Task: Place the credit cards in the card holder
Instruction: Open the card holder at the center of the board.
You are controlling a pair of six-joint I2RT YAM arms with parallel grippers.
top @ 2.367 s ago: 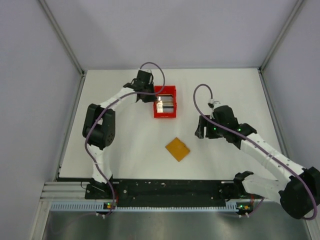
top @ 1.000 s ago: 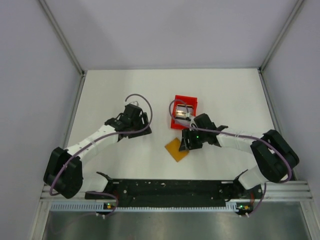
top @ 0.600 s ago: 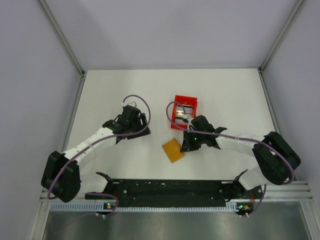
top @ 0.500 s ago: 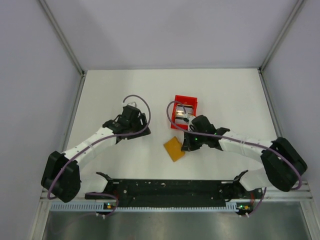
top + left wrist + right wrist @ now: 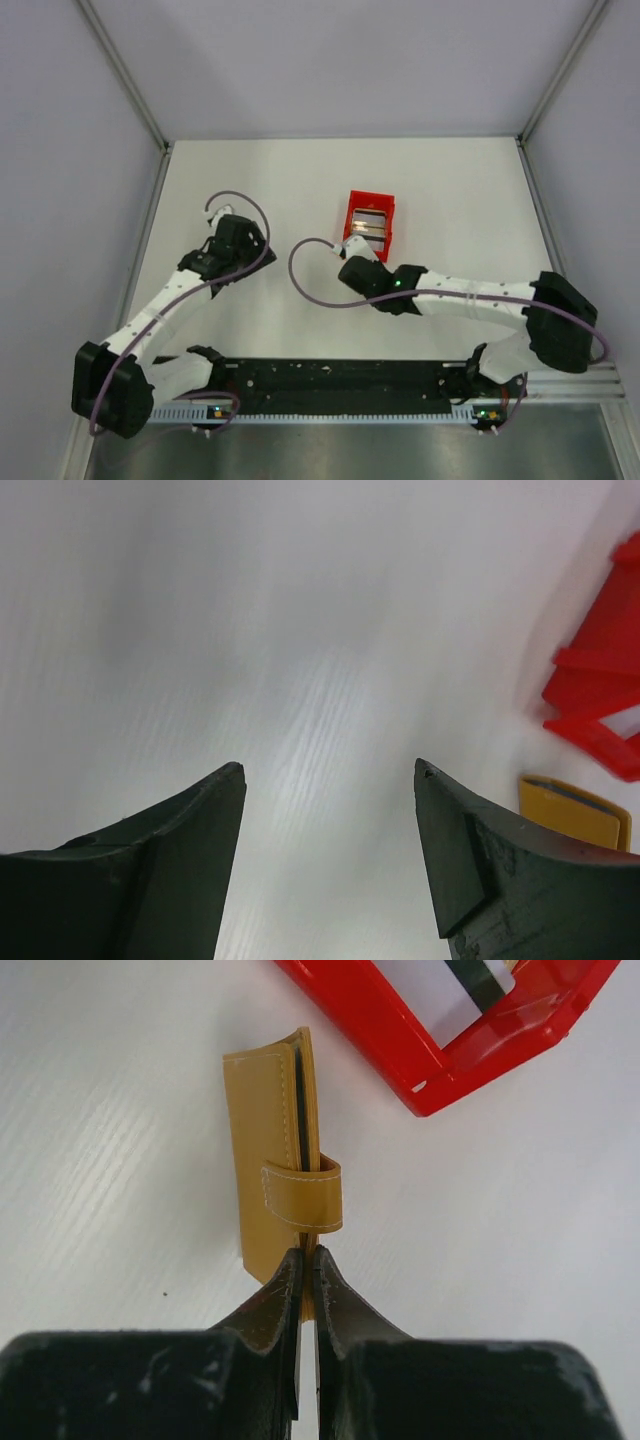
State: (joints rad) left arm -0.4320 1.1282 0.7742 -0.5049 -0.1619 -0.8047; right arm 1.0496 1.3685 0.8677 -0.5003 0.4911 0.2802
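The orange card holder (image 5: 275,1160) stands on its edge on the white table, its strap tab facing the camera. My right gripper (image 5: 308,1257) is shut on its near edge. In the top view the right gripper (image 5: 350,272) sits just in front of the red tray and covers the card holder. The credit cards (image 5: 368,226) lie in the red tray; one white card with a dark stripe (image 5: 470,978) shows in the right wrist view. My left gripper (image 5: 325,775) hangs open over bare table, left of the card holder (image 5: 575,810); in the top view the left gripper (image 5: 235,255) is at mid-left.
The red raised-rim tray (image 5: 351,214) stands behind the right gripper, its near corner (image 5: 430,1085) close to the card holder. A purple cable (image 5: 310,290) loops left of the right wrist. The frame rail (image 5: 330,378) runs along the near edge.
My right gripper has shut on the card holder and tipped it onto its edge. The left arm has drawn back to the left, now open.
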